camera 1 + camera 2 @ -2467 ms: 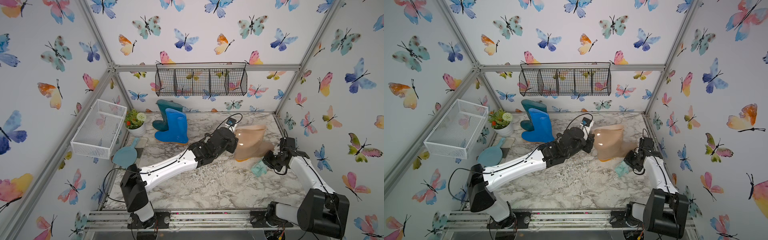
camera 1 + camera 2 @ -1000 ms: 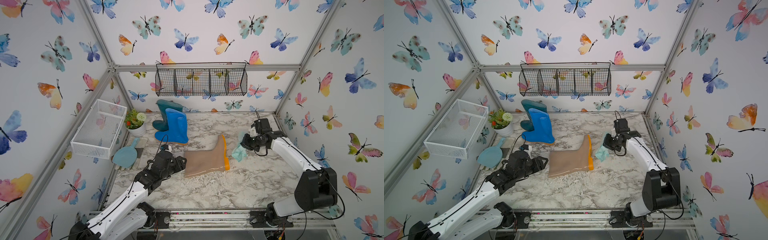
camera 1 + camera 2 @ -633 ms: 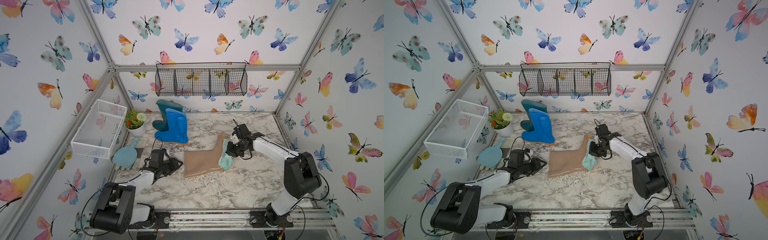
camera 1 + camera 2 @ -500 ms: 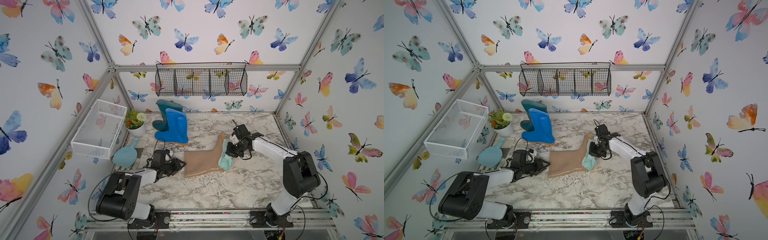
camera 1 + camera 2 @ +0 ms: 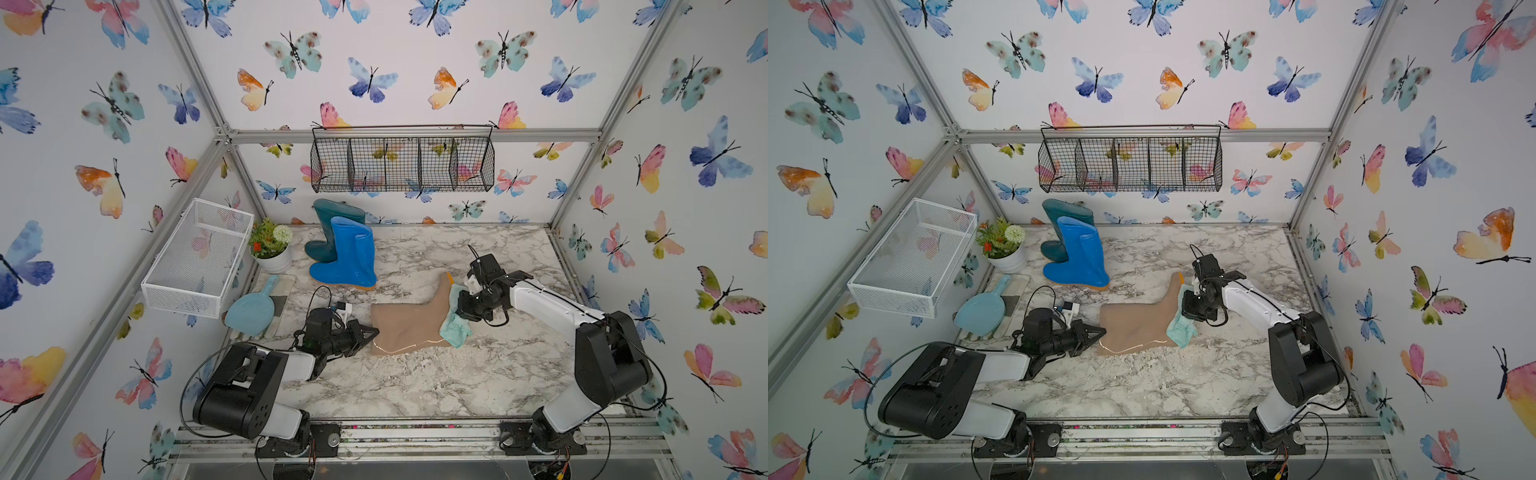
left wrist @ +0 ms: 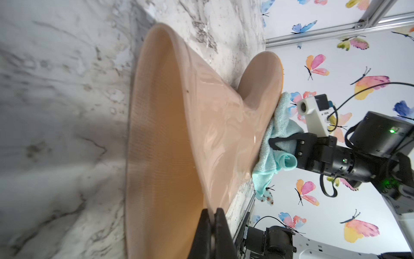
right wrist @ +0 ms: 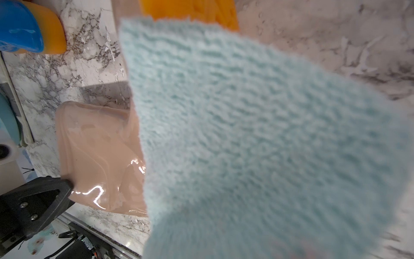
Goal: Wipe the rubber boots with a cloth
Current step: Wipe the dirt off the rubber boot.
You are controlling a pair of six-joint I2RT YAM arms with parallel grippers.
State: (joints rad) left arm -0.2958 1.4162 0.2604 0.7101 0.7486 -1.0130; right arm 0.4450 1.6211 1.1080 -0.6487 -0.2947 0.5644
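Note:
A beige boot (image 5: 409, 328) (image 5: 1138, 326) lies on its side mid-table, its orange sole toward my right arm. My left gripper (image 5: 374, 332) (image 5: 1102, 331) (image 6: 212, 215) is shut on the rim of the boot's shaft opening, with the thin wall pinched between its fingers. My right gripper (image 5: 461, 307) (image 5: 1187, 309) is shut on the pale aqua cloth (image 5: 453, 326) (image 6: 275, 145) (image 7: 246, 134), which presses against the boot's sole and heel. In the right wrist view the cloth hides the jaws. A bright blue boot (image 5: 353, 257) and a dark teal boot (image 5: 332, 224) stand upright at the back left.
A light blue scoop (image 5: 251, 309) lies left of my left arm, and a flower pot (image 5: 272, 249) stands behind it. A white wire basket (image 5: 199, 257) hangs on the left wall. A black wire basket (image 5: 403, 160) hangs on the back wall. White flecks mark the table top in front of the beige boot.
My left gripper reached the beige boot's opening and shut on its rim. My right gripper carried the cloth from the right to the boot's sole.

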